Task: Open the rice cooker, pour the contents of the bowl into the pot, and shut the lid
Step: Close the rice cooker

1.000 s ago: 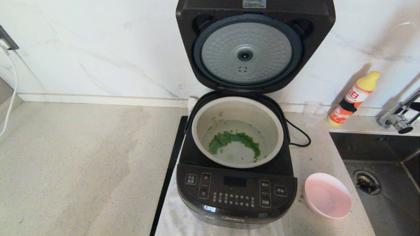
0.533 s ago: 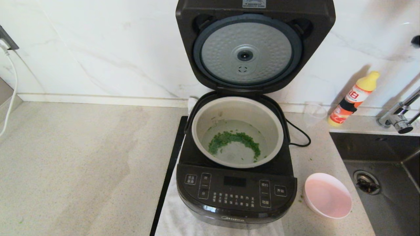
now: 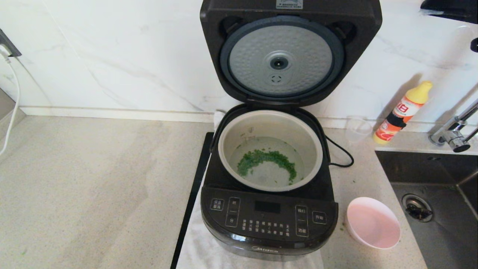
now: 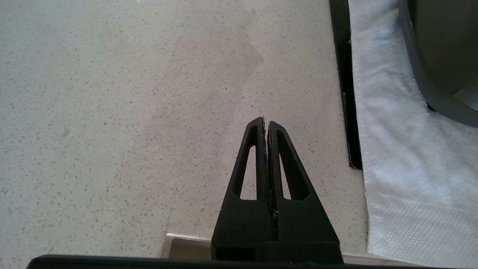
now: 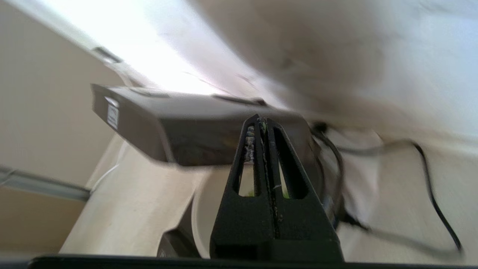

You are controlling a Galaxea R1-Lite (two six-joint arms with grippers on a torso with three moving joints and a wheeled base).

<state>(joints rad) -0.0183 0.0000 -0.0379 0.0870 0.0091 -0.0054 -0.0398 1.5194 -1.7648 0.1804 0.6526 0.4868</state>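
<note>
The black rice cooker (image 3: 269, 220) stands open, its lid (image 3: 280, 59) upright with the dimpled silver disc facing me. The pale pot (image 3: 269, 125) inside holds water and chopped green bits (image 3: 261, 157). An empty pink bowl (image 3: 373, 224) sits on the counter right of the cooker. My right gripper (image 5: 263, 120) is shut on nothing and raised to the cooker's right, level with the lid (image 5: 168, 127); part of that arm (image 3: 452, 9) shows at the head view's top right corner. My left gripper (image 4: 266, 121) is shut, parked over bare counter left of the cooker.
A white cloth (image 3: 201, 250) lies under the cooker, and its black cord (image 3: 341, 157) loops behind to the right. A clear cup (image 3: 357, 129) and an orange bottle (image 3: 403, 112) stand at the wall. The sink (image 3: 429, 194) and faucet (image 3: 453, 130) are at the right.
A dark part of my right arm has come into the top right corner of the head view. The cooker, pot and bowl have not moved.
</note>
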